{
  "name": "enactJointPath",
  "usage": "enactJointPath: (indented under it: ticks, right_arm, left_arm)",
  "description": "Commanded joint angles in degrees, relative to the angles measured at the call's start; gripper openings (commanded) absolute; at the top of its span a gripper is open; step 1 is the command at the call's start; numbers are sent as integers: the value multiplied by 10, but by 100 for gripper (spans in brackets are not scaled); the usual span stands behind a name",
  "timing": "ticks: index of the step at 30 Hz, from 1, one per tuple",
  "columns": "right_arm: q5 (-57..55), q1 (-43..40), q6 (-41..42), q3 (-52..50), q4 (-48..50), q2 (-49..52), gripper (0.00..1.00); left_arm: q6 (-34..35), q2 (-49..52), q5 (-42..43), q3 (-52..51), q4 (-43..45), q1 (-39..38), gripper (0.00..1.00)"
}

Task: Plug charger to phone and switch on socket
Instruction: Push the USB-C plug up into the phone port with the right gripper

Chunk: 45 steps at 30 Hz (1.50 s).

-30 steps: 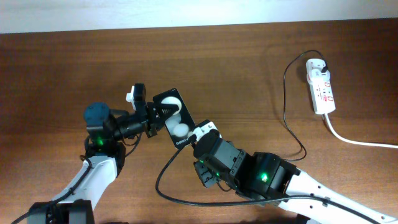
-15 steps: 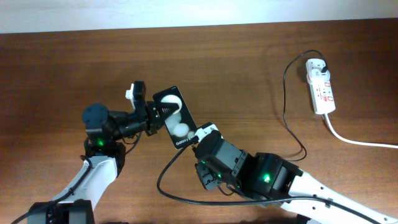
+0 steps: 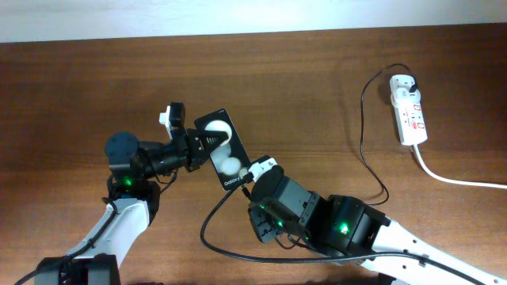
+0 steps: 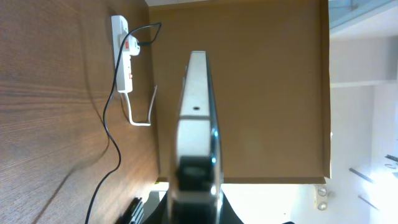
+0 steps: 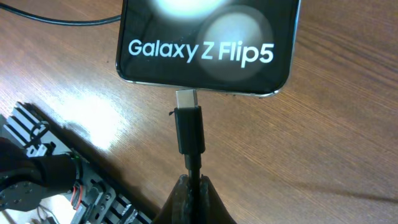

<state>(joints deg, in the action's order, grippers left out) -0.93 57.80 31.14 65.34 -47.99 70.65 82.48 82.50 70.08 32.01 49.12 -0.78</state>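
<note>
The phone point(image 3: 223, 153) is a black glossy slab with two white reflections, held tilted above the table by my left gripper point(image 3: 198, 146), which is shut on its left edge. In the left wrist view the phone point(image 4: 196, 118) shows edge-on. In the right wrist view the phone point(image 5: 205, 43) reads "Galaxy Z Flip5". My right gripper point(image 5: 191, 186) is shut on the charger cable just behind its black plug point(image 5: 188, 127); the metal tip touches the phone's bottom port. The charger cable point(image 3: 366, 150) runs to the white socket strip point(image 3: 409, 109) at the far right.
The socket's thick white cord point(image 3: 459, 180) trails off to the right edge. The right arm's own cable loops below the phone. The socket also shows in the left wrist view point(image 4: 123, 56). The table's far edge meets a white wall.
The phone and left gripper have hardly moved. The right gripper with the plug stays at the phone's bottom edge.
</note>
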Motion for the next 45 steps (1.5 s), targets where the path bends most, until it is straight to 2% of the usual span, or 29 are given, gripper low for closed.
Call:
enactJointPath:
  ticks: [1, 45]
  right_arm:
    - [7, 3, 9, 2, 0, -7, 4]
    - [-13, 3, 9, 2, 24, 8, 4]
  left_arm:
    - [-9, -3, 0, 6, 5, 2, 0]
    - [19, -3, 25, 6, 5, 2, 0]
